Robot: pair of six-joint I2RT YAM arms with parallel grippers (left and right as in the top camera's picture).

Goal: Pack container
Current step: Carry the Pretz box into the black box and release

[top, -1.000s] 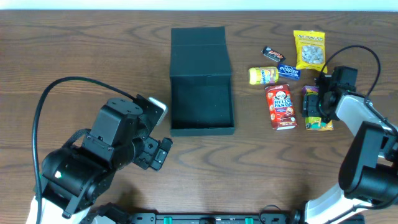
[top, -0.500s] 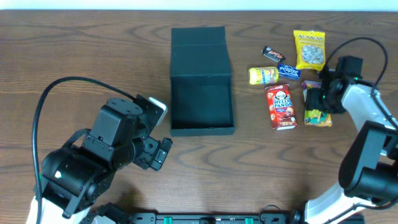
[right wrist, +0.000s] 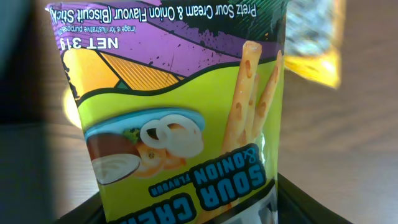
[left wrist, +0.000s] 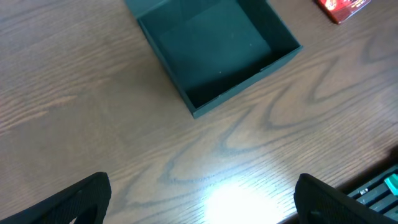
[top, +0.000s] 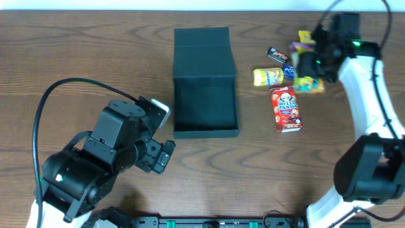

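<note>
Nearest the robot's base, the left gripper (top: pixel 163 133) hangs wide open, holding nothing. Beyond it, mid-table, the black container (top: pixel 205 104) sits open and empty, its lid (top: pixel 202 47) folded back flat on the far side. A red box (top: pixel 286 108) lies to its right, apart from it. Farthest off, the right gripper (top: pixel 308 63) is clamped on a sour cream and onion biscuit packet (right wrist: pixel 186 124), above the other snacks (top: pixel 268 76).

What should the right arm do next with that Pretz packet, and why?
Probably carry it left, over the container: the right gripper holds the packet near the other snacks, and the container sits open and empty.
</note>
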